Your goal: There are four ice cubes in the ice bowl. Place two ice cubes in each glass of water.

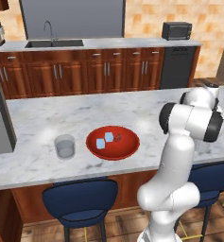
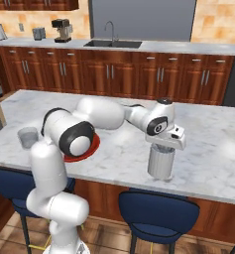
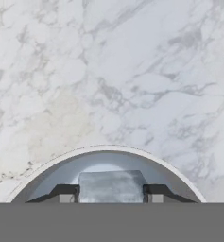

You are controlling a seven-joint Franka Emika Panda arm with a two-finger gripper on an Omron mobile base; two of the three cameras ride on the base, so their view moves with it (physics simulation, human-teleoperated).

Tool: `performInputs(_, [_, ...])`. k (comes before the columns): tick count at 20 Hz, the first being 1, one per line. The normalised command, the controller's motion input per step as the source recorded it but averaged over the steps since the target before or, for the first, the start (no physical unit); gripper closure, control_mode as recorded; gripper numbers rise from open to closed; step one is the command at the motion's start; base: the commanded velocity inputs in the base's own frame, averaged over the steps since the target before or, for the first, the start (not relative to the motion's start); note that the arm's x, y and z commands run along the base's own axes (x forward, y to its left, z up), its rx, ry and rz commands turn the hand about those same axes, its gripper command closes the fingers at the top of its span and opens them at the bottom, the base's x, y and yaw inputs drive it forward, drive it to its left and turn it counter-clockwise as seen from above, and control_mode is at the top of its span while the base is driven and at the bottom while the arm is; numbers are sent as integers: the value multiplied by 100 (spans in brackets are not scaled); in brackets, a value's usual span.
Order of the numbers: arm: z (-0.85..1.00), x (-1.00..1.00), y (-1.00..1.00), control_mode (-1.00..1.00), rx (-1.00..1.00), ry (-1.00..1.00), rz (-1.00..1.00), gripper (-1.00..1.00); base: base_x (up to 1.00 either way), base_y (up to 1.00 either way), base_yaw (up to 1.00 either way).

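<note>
The tool (image 3: pixel 111 196) hangs straight above the ribbed grey glass (image 2: pixel 161 162), its tips pointing down into the glass's mouth. In the hand view the pale rim of that glass curves round just beyond the fingertips (image 3: pixel 66 194), and a pale-blue ice cube (image 3: pixel 111 186) sits pinched between them, so the tool is narrowed onto the cube and holding it. The cube lies inside the ring of the rim, over the grey inside of the glass rather than over bare marble.

That is the relation that counts: cube directly over the opening, with the drop line falling within the rim. Releasing here should land it in the water, in my judgement.

From the ribbed glass, the red ice bowl (image 1: pixel 113 142) lies well away along the marble bench (image 1: pixel 61 113), on the far side of the arm, with two ice cubes (image 1: pixel 105 140) left in it. The clear glass (image 1: pixel 65 146) stands just beyond the bowl, farther from the ribbed glass again.
</note>
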Motion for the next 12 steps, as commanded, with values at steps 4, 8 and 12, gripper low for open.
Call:
performInputs(4, [-4, 3, -26, -100, 0, 0, 0, -100, 0, 0, 0])
performInputs(8, [-1, -1, -10, -100, 0, 0, 0, -100, 0, 0, 0])
performInputs(12, [0, -3, 3, -100, 0, 0, 0, -100, 0, 0, 0])
